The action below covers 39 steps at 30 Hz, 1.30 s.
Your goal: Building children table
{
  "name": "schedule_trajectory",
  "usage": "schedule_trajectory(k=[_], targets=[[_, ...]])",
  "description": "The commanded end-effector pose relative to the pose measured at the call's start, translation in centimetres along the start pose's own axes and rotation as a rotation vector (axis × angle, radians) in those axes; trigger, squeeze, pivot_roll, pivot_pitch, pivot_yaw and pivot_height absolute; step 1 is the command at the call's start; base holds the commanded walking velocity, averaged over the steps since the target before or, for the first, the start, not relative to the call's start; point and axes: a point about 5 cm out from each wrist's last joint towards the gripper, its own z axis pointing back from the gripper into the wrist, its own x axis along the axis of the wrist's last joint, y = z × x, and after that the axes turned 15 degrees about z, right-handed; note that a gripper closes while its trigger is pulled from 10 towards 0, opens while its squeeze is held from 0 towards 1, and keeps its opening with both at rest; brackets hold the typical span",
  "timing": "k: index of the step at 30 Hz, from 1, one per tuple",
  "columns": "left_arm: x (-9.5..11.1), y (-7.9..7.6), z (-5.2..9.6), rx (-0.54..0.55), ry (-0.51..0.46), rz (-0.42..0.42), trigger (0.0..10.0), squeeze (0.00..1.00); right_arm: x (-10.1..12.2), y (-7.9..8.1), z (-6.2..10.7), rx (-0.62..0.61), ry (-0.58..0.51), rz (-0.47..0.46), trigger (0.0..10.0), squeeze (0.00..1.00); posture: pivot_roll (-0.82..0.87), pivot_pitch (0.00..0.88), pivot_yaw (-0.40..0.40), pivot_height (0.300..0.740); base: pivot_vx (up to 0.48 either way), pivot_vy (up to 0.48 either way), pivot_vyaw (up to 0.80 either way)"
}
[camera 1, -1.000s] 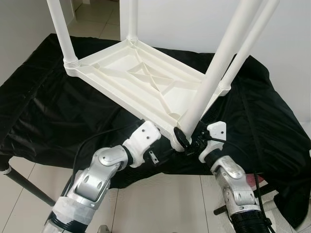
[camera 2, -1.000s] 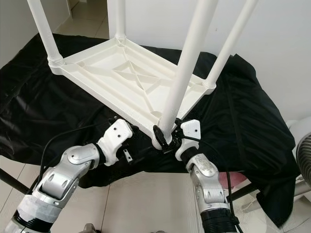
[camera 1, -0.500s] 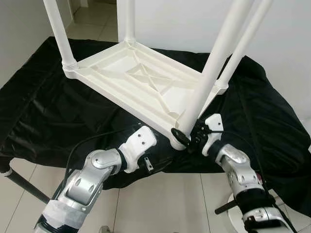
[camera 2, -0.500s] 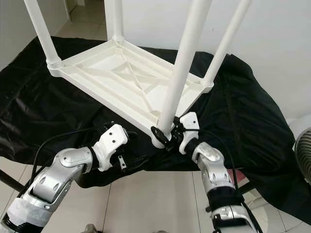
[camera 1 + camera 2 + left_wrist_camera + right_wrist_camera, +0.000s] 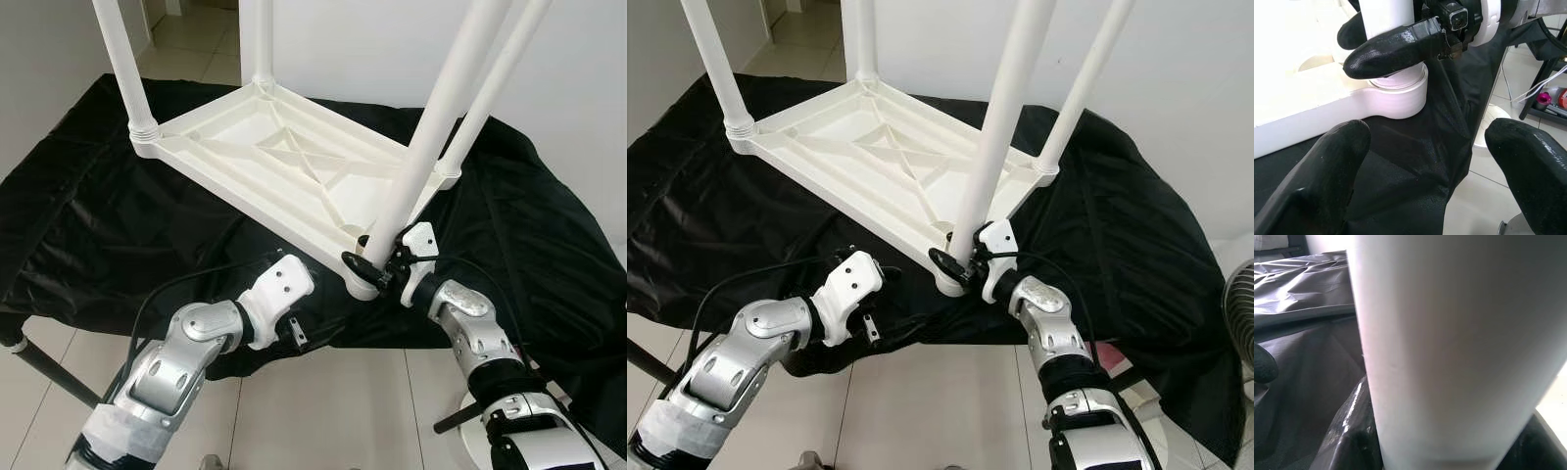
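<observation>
A white plastic children's table (image 5: 265,157) lies upside down on a black cloth (image 5: 98,225), with its legs pointing up. My right gripper (image 5: 370,266) is shut on the near leg (image 5: 431,137) just above its socket at the table's front corner. In the left wrist view one of its black fingers (image 5: 1391,49) crosses the front of that leg above the socket (image 5: 1398,93). In the right wrist view the leg (image 5: 1449,347) stands very close. My left gripper (image 5: 1425,137) is open and holds nothing, low by the cloth's front edge, just left of that corner.
The black cloth hangs over the front edge above a tiled floor (image 5: 333,411). A black stand leg (image 5: 49,377) slants down at the left. A white fan (image 5: 1239,318) stands at the far right. Small pink and red items (image 5: 1543,98) sit on a low frame.
My right gripper has moved in against the near leg's base, its forearm swinging right. My left arm has drawn back a little toward me.
</observation>
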Motion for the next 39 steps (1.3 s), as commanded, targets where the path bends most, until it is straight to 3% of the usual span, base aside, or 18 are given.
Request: schedule_trajectory(k=[1, 9, 13, 18, 19, 20, 23, 26, 28, 29, 32, 39], targets=[[-0.1, -0.1, -0.4, -0.012, 0.007, 0.007, 10.0, 0.0, -0.6, -0.2, 1.0, -0.01, 0.029, 0.006, 10.0, 0.0, 0.04, 0.063, -0.081, 0.74, 0.0, 0.0, 0.0], [0.2, 0.2, -0.7, -0.007, -0.003, 0.004, 10.0, 0.0, -0.6, 0.3, 1.1, -0.05, 0.014, -0.011, 10.0, 0.0, 0.03, 0.05, -0.077, 0.74, 0.0, 0.0, 0.0], [0.3, 0.4, -1.0, -0.009, -0.014, 0.018, 10.0, 0.0, -0.2, 0.8, 1.6, -0.214, 0.027, -0.001, 10.0, 0.0, 0.03, 0.047, -0.088, 0.74, 0.0, 0.0, 0.0], [0.2, 0.4, -1.0, -0.001, -0.012, 0.015, 10.0, 0.0, -0.1, 1.2, 1.7, -0.263, 0.027, -0.005, 10.0, 0.0, 0.03, 0.05, -0.089, 0.74, 0.0, 0.0, 0.0], [0.0, 0.3, -0.9, 0.003, -0.011, 0.016, 10.0, 0.0, 0.2, 2.2, 1.8, -0.342, 0.036, -0.021, 10.0, 0.0, 0.03, 0.057, -0.093, 0.74, 0.0, 0.0, 0.0], [0.0, 0.3, -0.9, 0.003, -0.011, 0.016, 10.0, 0.0, 0.2, 2.2, 1.8, -0.342, 0.036, -0.021, 10.0, 0.0, 0.03, 0.057, -0.093, 0.74, 0.0, 0.0, 0.0], [0.1, 0.5, -0.8, 0.015, -0.015, 0.017, 10.0, 0.0, 0.1, 2.8, 1.9, -0.512, 0.09, -0.04, 10.0, 0.0, 0.05, 0.055, -0.085, 0.74, 0.0, 0.0, 0.0], [0.2, 0.6, -0.9, 0.022, -0.019, 0.017, 10.0, 0.0, -0.1, 3.3, 1.9, -0.609, 0.121, -0.053, 10.0, 0.0, 0.06, 0.052, -0.083, 0.74, 0.0, 0.0, 0.0], [0.2, 0.6, -0.9, 0.022, -0.019, 0.017, 10.0, 0.0, -0.1, 3.3, 1.9, -0.609, 0.121, -0.053, 10.0, 0.0, 0.06, 0.052, -0.083, 0.74, 0.0, 0.0, 0.0], [0.3, 0.5, -0.8, 0.014, -0.02, 0.016, 10.0, 0.0, -0.3, 3.5, 2.0, -0.692, 0.159, -0.074, 10.0, 0.0, 0.06, 0.059, -0.081, 0.74, 0.0, 0.0, 0.0], [0.0, 0.4, -0.6, 0.009, -0.001, 0.004, 10.0, 0.0, -0.1, 4.3, 1.5, -0.753, 0.182, -0.121, 10.0, 0.0, 0.06, 0.064, -0.081, 0.74, 0.0, 0.0, 0.0], [0.0, 0.4, -0.5, 0.011, -0.001, 0.006, 10.0, 0.0, 0.4, 4.9, 1.2, -0.707, 0.165, -0.131, 10.0, 0.0, 0.07, 0.057, -0.088, 0.74, 0.0, 0.0, 0.0]])
